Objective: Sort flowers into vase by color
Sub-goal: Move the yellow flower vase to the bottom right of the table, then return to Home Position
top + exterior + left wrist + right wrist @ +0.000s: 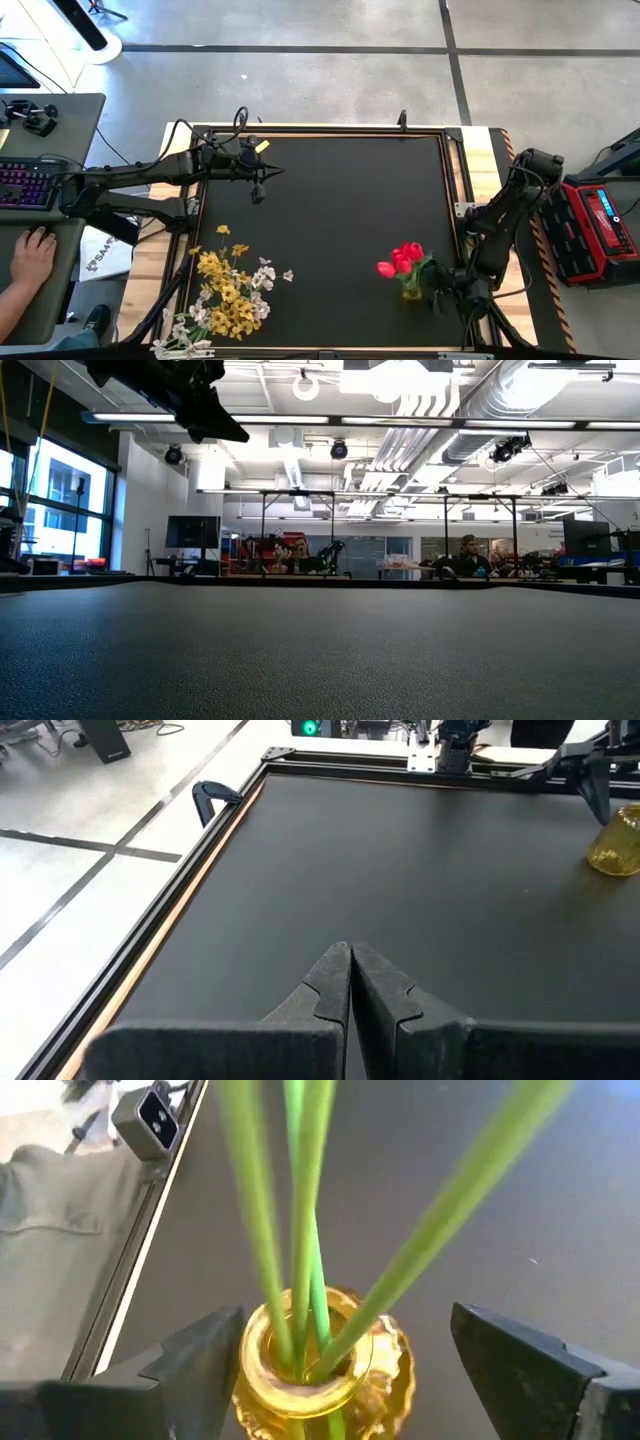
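Both claws idle: left claw (350,982) pinched empty, right claw (345,1360) wide around the yellow vase (318,1370).

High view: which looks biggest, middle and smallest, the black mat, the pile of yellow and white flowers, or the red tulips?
1. Black mat, by far the largest.
2. Pile of yellow and white flowers.
3. Red tulips, smallest.
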### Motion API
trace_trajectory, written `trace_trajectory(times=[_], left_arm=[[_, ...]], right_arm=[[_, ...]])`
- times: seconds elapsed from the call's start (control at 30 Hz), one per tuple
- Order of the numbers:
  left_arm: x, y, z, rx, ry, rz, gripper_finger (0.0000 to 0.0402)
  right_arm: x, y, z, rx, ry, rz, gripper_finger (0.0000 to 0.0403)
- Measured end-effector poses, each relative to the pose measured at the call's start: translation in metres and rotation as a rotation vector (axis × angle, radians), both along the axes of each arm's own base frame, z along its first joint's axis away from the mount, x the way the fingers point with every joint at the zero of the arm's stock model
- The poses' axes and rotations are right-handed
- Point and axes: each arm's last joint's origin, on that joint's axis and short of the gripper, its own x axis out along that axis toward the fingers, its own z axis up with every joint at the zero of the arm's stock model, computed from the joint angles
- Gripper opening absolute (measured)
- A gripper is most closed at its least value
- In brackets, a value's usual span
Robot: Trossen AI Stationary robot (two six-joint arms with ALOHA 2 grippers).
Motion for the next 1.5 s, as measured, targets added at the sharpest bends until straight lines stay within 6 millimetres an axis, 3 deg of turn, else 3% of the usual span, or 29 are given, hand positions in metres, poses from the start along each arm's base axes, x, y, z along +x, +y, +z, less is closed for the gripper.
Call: trace_trajectory(times=[0.23,0.6,0.93,1.27,1.5], left_arm=[[0.0,0.0,0.0,-0.007,-0.002,0.004,0.0],[0.0,0.0,-0.001,-0.008,0.004,0.004,0.0],[0.0,0.0,-0.001,-0.009,0.004,0.004,0.0],[0.0,0.0,-0.001,-0.008,0.005,0.003,0.0],[0.0,0.0,-0.001,-0.013,0.003,0.006,0.0]], right_arm=[[-0.005,-0.007,0.004,0.032,0.083,0.017,0.0332],[-0.007,-0.008,0.015,0.11,0.077,0.038,0.0332],[-0.012,-0.019,0.042,0.217,0.005,0.063,0.0332],[-0.023,-0.05,0.067,0.216,-0.108,-0.014,0.0328],[-0.023,-0.069,0.09,0.247,-0.24,0.002,0.0271]])
